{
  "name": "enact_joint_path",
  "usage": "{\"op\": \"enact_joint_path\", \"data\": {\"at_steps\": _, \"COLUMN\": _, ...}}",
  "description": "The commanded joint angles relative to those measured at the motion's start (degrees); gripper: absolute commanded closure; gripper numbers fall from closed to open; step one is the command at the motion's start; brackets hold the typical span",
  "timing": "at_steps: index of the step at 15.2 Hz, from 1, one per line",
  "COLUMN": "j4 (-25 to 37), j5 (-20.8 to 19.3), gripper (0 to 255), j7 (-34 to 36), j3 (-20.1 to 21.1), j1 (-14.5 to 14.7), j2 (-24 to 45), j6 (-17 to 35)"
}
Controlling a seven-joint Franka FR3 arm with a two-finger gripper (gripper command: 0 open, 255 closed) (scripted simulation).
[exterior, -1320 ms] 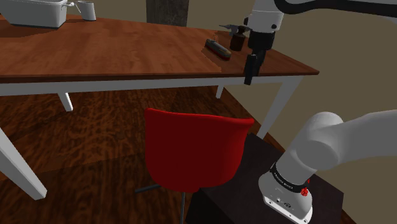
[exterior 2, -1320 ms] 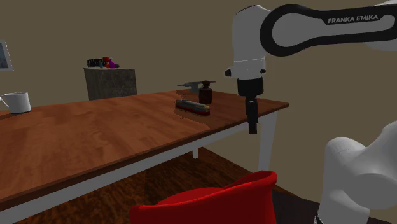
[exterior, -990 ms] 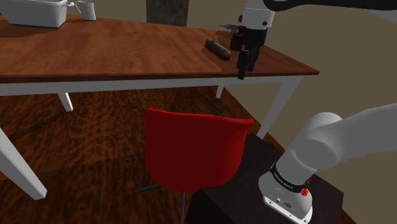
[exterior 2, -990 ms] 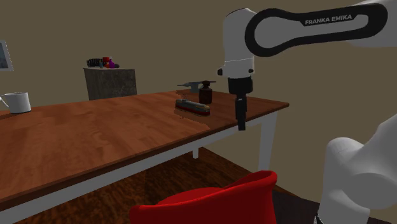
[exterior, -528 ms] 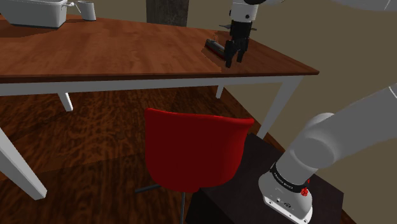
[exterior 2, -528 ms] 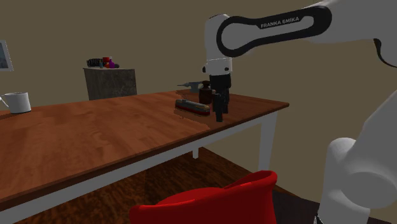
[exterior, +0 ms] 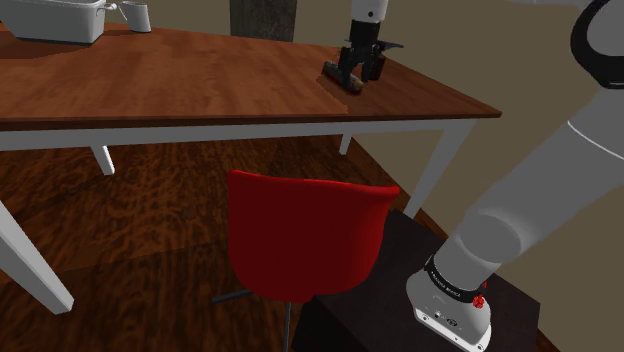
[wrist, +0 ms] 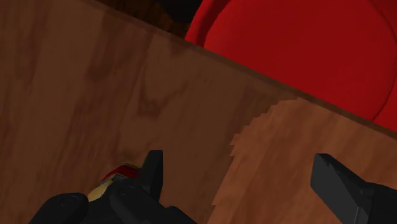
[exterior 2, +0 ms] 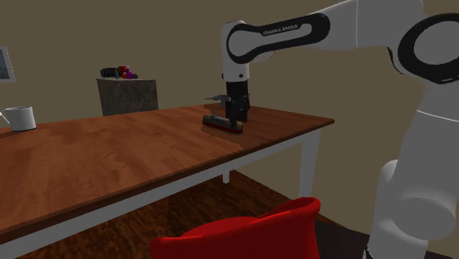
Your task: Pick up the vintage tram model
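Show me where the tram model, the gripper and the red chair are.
tram model (exterior 2: 215, 122): second exterior view, on its side, clear of the gripper.
gripper (wrist: 240, 183): wrist view, midway between its open fingertips.
red chair (exterior: 305, 235): shoulder view, middle of its backrest.

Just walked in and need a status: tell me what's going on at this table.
A white robot arm holds its black gripper right at a small tram model near the corner of a wooden table. The fingers are open. In the wrist view the tram lies beside one finger, not between them, so nothing is gripped yet. A red chair stands by the table.
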Motion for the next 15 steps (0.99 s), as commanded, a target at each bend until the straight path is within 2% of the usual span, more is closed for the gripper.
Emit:
{"op": "enact_joint_path", "data": {"at_steps": 1, "j4": 4.38, "j5": 0.21, "gripper": 0, "j7": 0.08, "j3": -0.78, "j1": -0.68, "j2": 3.89, "j6": -0.04}}
{"op": "enact_joint_path", "data": {"at_steps": 8, "j4": 23.98, "j5": 2.15, "gripper": 0, "j7": -0.19, "j3": -3.48, "j1": -3.49, "j2": 18.87, "j6": -3.30}}
{"op": "enact_joint_path", "data": {"at_steps": 13, "j4": 43.90, "j5": 4.62, "gripper": 0, "j7": -0.43, "j3": -5.03, "j1": -6.61, "j2": 32.16, "j6": -9.07}}
{"op": "enact_joint_path", "data": {"at_steps": 15, "j4": 40.94, "j5": 4.48, "gripper": 0, "j7": -0.31, "j3": -4.97, "j1": -6.48, "j2": 31.27, "j6": -7.00}}
